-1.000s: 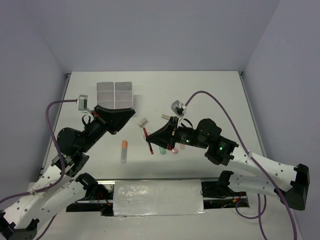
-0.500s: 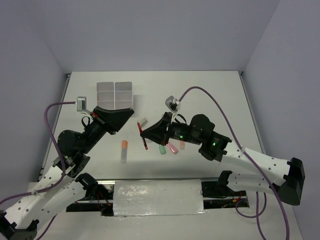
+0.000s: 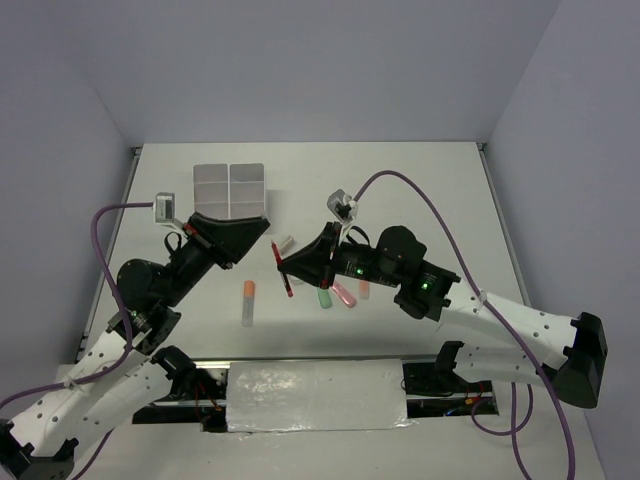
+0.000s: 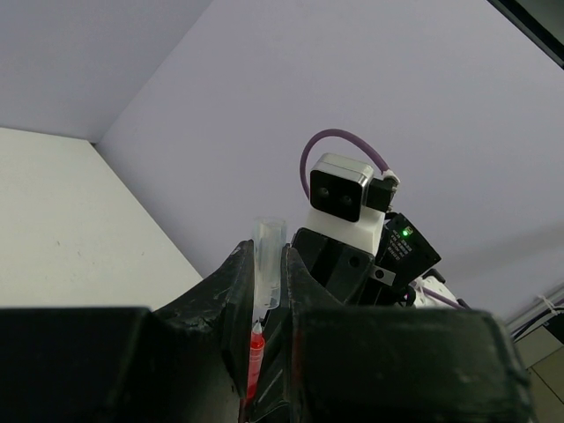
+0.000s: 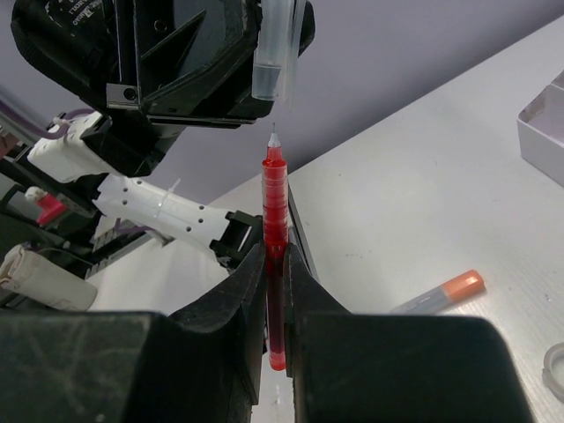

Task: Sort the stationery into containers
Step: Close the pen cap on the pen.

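— What's different from a second ago?

— My right claw (image 5: 275, 264) has swung left, away from the green marker (image 3: 324, 297) lying on the table (image 3: 420, 200), and brought the red pen (image 5: 274, 203) up under my left claw (image 4: 264, 282). The left one has held its place.

— And what does that mean for the sorting?

— I think I'm capping the pen before it goes anywhere. Its tip now sits just below the mouth of the clear cap (image 5: 270, 53), lined up but not touching, so the pen isn't sorted yet.

— What have you got hold of?

— Both claws are pinched nearly shut. The right grips the pen around the middle of its barrel, and the left grips the cap with its open end toward the pen.

— Where is the pen, exactly?

— It's in the air between my two claws, above the table, just this side of the white box (image 3: 229, 185) and in none of its compartments.

— How does it look?

— It's slim, with a see-through red barrel, a ridged collar and a fine needle tip. It stands upright in my right claw's view. The cap is a clear tube only a little wider than the pen, so my aim has to be true.
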